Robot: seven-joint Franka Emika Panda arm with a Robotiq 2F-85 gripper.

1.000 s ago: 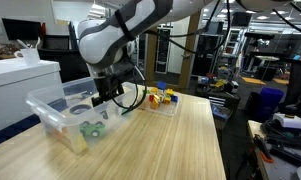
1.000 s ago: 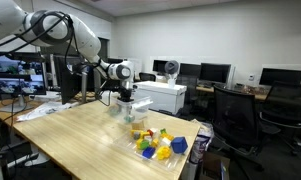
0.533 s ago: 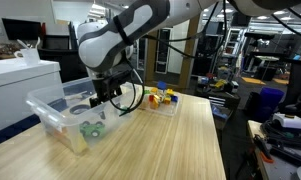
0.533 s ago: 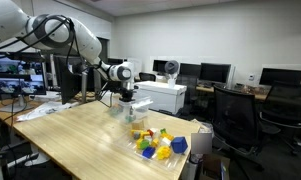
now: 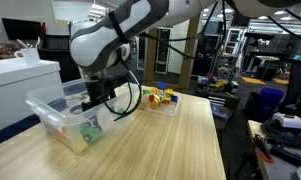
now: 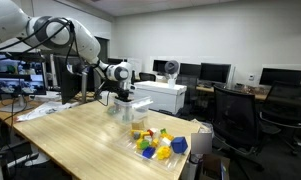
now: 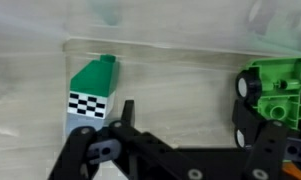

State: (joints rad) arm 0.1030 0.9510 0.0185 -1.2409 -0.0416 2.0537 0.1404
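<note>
My gripper (image 7: pixel 186 110) is open and reaches down into a clear plastic bin (image 5: pixel 52 112). In the wrist view nothing lies between its black fingers (image 7: pixel 127 108). A green block with a black-and-white checkered band (image 7: pixel 91 88) lies just left of the left finger. A bright green wheeled toy (image 7: pixel 278 88) sits against the right finger. In an exterior view the gripper (image 5: pixel 96 99) hangs just above the green toy (image 5: pixel 90 130) inside the bin. From the far side the gripper (image 6: pixel 121 99) stands over the same bin (image 6: pixel 133 108).
A shallow clear tray of several coloured blocks (image 5: pixel 162 97) stands behind the bin, and shows near the table's corner (image 6: pixel 158 144). The wooden table (image 5: pixel 170 145) stretches to the right. A white cabinet (image 5: pixel 20 85), office chairs (image 6: pixel 236 118) and desks surround it.
The gripper has moved toward the bin's near end, now just above the green pieces. Its jaws have stayed open. The toys have not shifted.
</note>
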